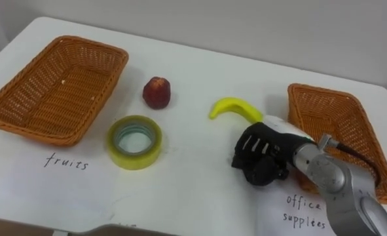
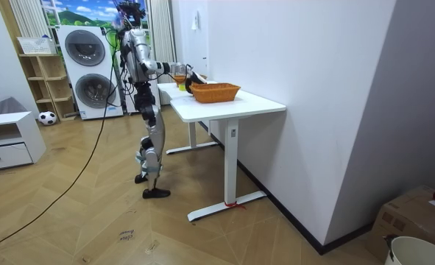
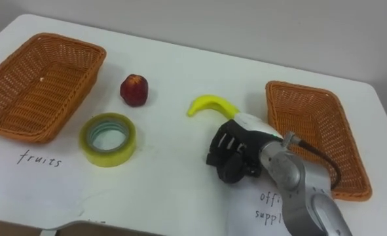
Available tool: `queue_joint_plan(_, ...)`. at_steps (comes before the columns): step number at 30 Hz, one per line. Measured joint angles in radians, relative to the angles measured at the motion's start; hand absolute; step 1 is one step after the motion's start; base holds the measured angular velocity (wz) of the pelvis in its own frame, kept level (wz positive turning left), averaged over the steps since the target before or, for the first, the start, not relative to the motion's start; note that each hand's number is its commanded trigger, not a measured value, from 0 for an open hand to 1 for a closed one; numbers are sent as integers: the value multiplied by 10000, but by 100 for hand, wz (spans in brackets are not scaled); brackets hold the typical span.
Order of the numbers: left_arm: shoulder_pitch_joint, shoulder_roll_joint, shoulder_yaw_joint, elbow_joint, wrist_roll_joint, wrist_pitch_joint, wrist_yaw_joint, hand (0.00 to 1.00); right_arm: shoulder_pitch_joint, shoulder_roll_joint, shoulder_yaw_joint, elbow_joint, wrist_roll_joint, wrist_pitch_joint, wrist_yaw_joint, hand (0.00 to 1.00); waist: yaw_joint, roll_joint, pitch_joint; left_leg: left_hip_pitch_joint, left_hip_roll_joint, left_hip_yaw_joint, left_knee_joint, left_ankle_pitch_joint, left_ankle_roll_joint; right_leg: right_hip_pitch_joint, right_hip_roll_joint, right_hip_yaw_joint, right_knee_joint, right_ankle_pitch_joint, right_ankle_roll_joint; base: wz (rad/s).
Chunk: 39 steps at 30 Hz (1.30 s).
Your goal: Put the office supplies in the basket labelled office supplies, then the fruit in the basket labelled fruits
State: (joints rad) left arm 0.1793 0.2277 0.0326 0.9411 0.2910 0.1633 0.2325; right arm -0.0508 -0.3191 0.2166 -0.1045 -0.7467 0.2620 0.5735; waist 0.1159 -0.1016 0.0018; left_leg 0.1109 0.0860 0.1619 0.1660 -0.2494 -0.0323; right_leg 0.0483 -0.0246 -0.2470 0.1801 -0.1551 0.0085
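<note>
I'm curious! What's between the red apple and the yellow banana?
Nothing: in the left eye view, only bare white table separates the round red apple from the curved yellow banana.

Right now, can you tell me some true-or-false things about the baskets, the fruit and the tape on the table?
1. The orange wicker basket on the left holds no fruit. True.
2. The red apple sits inside a basket. False: it sits on the white table, between the left basket and the yellow banana.
3. The yellow-green roll of tape lies flat on the table. True.
4. The robot's left hand is beside the banana. False: it is the right hand.
5. The orange wicker basket on the right holds the tape. False: the tape lies on the table, near the left basket.
</note>
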Motion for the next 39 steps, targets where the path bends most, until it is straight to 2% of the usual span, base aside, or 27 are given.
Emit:
queue_joint_plan(1, -1, -22, 12, 32, 32, -45, 0, 0, 0, -38, -26, -220, 137, 1, 136, 100, -35, 43, 31, 0, -1, -3, 4, 5, 5, -13, -3, 14, 27, 0, 0, 0)
queue_joint_plan(4, 61, -27, 48, 103, 37, -191, 2, 0, -3, -107, -250, -1000, 796, -116, 276, 100, -159, 86, 58, 5, -3, -11, 15, 14, 16, 9, -10, 17, 18, 0, 1, 0)
queue_joint_plan(7, 122, -68, 93, 103, 45, -345, 1, 0, -80, -112, -679, -1649, 1324, -473, 215, 100, -280, 123, 45, 63, -3, -7, -3, 19, 21, 25, 8, 309, 7, 0, 1, 0)
queue_joint_plan(9, 130, -111, 267, 103, 73, -420, -1, 0, -115, -148, -1005, -2012, 1640, -563, 121, 100, -300, 102, 31, 69, -2, -7, -14, 21, 21, 25, 30, 489, -12, 0, 1, 0)
queue_joint_plan(12, 171, -105, 449, 105, 139, -495, 2, 0, -480, -213, -1393, -2307, 1997, -734, -168, 100, -337, 91, 24, 80, 5, 4, -32, 21, 21, 39, 62, 541, -112, 0, 1, -6)
queue_joint_plan(13, 206, -106, 443, 239, 168, -614, -3, 0, -581, -213, -1605, -2411, 2132, -817, -340, 100, -335, 55, 0, 105, 19, 6, -50, 21, 20, 70, 76, 548, -109, 1, 1, 0)
queue_joint_plan(15, 236, -106, 445, 347, 160, -732, -6, 0, -681, -214, -1781, -2657, 2353, -889, -645, 100, -337, 105, 36, 228, 51, 22, -79, 23, 16, 151, 111, 602, -113, 0, 2, 0)
queue_joint_plan(16, 273, -106, 450, 461, 159, -827, -6, 0, -709, -214, -1887, -2850, 2508, -982, -835, 100, -337, 81, 23, 259, 60, 43, -72, 24, 15, 204, 119, 592, -126, 0, 2, -5)
queue_joint_plan(20, 448, -160, 500, 488, 244, -884, -48, 0, -920, -217, -2353, -3163, 3213, -1344, -1407, 100, -403, 28, 7, 280, 60, 191, -72, 24, 14, 205, 105, 574, -121, 0, 2, -3)
queue_joint_plan(23, 533, -170, 517, 494, 293, -930, -51, 0, -927, -294, -2716, -3162, 3581, -1400, -1637, 100, -402, -4, 17, 284, 47, 196, -102, 24, 14, 205, 92, 575, -116, 0, 2, 0)
queue_joint_plan(24, 580, -173, 595, 495, 299, -935, -63, 0, -927, -315, -2903, -3150, 3722, -1404, -1773, 100, -406, 8, 35, 316, 46, 195, -153, 24, 14, 204, 98, 601, -116, 0, 2, 0)
queue_joint_plan(30, 699, -190, 1232, 539, 302, -957, -98, 0, -926, -540, -3679, -2945, 4509, -1452, -2582, 100, -428, -22, 26, 366, 53, 183, -156, 24, 14, 210, 116, 671, -132, 0, 3, 0)
queue_joint_plan(39, 790, -187, 1751, 577, 302, -956, -250, 0, -926, -629, -4045, -2130, 4708, -1656, -4057, 100, -911, -48, 8, 457, 76, 132, -152, 25, 14, 181, 131, 667, 5, 0, 2, -2)
